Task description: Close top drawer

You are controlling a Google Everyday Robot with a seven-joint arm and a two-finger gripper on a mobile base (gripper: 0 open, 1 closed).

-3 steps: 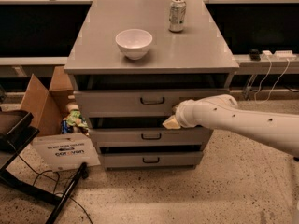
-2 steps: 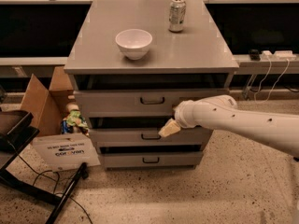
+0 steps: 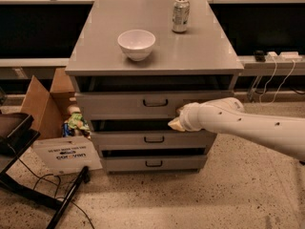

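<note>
The top drawer (image 3: pixel 119 105) is the tallest grey front panel of the cabinet, with a small dark wire handle (image 3: pixel 155 102). It stands slightly out, with a dark gap above it under the cabinet top. My gripper (image 3: pixel 175 123) comes in from the right on a white arm (image 3: pixel 248 125). Its beige tip is at the lower right part of the top drawer's front, to the right of and below the handle. Whether it touches the panel is hidden by the arm.
Two shallower grey drawers (image 3: pixel 154 139) (image 3: pixel 154 163) sit below, also slightly out. A white bowl (image 3: pixel 136 43) and a can (image 3: pixel 180 15) stand on the cabinet top. A cardboard box (image 3: pixel 45 104), a white sign (image 3: pixel 66 154) and a black stand (image 3: pixel 19 132) are at left; cables (image 3: pixel 276 75) hang at right.
The gripper tip dipped toward the middle drawer, then rose back to the lower edge of the top drawer's front. The drawer front looks about where it was.
</note>
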